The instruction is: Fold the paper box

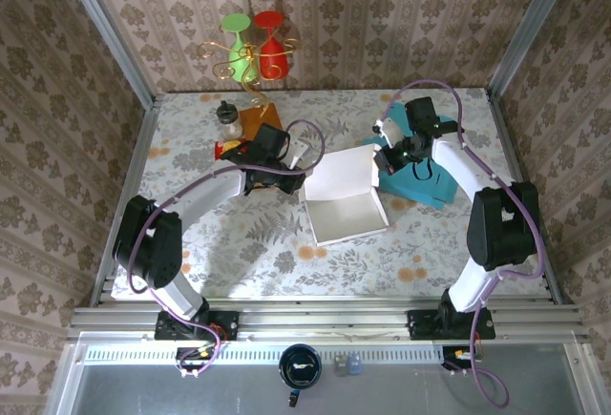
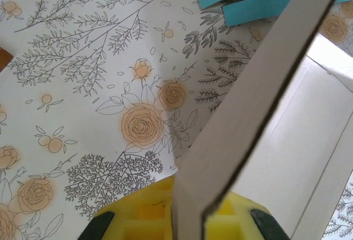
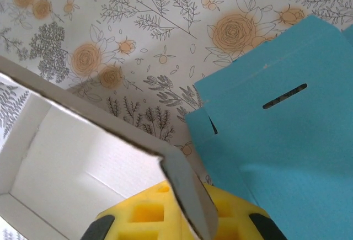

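The white paper box [image 1: 346, 210] lies open at the middle of the table, its lid panel raised along the far side. My left gripper [image 1: 294, 175] is at the lid's left end and is shut on a side flap; in the left wrist view the grey-edged flap [image 2: 259, 102] runs down between the yellow pads [image 2: 138, 218] of that gripper [image 2: 187, 226]. My right gripper [image 1: 387, 155] is at the lid's right end, shut on the flap there. In the right wrist view this bent flap [image 3: 190, 196] sits between the pads of that gripper [image 3: 187, 220], with the box's inside [image 3: 83, 157] to the left.
A flat blue paper sheet [image 1: 425, 186] lies right of the box, under the right arm, with a slot [image 3: 284, 95] cut in it. An orange item [image 1: 260, 117] and a small bottle [image 1: 228, 117] sit at the back left. A stand with a green and a red glass [image 1: 253, 48] stands at the back of the table.
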Available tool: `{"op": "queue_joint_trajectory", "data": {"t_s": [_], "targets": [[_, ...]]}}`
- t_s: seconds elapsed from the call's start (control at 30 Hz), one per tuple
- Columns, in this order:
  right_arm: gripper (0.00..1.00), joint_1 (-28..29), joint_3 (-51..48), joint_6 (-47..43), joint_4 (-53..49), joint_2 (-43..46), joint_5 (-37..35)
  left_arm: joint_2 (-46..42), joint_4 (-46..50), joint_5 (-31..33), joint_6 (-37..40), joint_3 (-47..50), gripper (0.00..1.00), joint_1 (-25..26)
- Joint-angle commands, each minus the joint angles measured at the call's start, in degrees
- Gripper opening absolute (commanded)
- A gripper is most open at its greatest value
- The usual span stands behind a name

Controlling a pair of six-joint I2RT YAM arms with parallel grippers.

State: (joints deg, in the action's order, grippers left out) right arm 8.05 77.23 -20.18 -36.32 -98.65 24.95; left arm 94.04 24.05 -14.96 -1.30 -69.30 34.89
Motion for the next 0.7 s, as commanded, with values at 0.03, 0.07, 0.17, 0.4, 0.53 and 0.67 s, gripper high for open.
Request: {"op": "queue_joint_trajectory", "data": {"t_s": [0.03, 0.07, 0.17, 0.4, 0.53, 0.67], "targets": [[0.00, 0.78, 1.11, 1.74, -0.68, 0.11, -0.85, 1.45, 0.87, 3.07, -3.62, -3.60, 0.00, 0.12], [0.00, 1.24, 1.10, 2.77, -0.36, 0.43, -1.86, 1.79, 1.09, 4.78, -5.45, -4.37, 0.00, 0.32], [0.00, 3.41, 0.86, 7.39, 1.85, 1.46, -6.74, 2.93, 2.64, 10.23, -11.62, -7.35, 0.00, 1.20], [0.00, 9.19, 0.32, 18.68, 8.89, 3.68, -17.41, 6.81, 9.07, 19.49, -23.92, -15.84, 0.00, 2.45], [0.00, 11.48, 0.68, 25.45, 11.83, 3.57, -19.19, 7.66, 11.12, 22.61, -26.33, -18.48, 0.00, 2.20], [0.00, 13.89, 2.12, 31.51, 13.75, 1.77, -21.08, 7.82, 10.69, 24.11, -27.79, -18.90, 0.00, 1.55]]}}
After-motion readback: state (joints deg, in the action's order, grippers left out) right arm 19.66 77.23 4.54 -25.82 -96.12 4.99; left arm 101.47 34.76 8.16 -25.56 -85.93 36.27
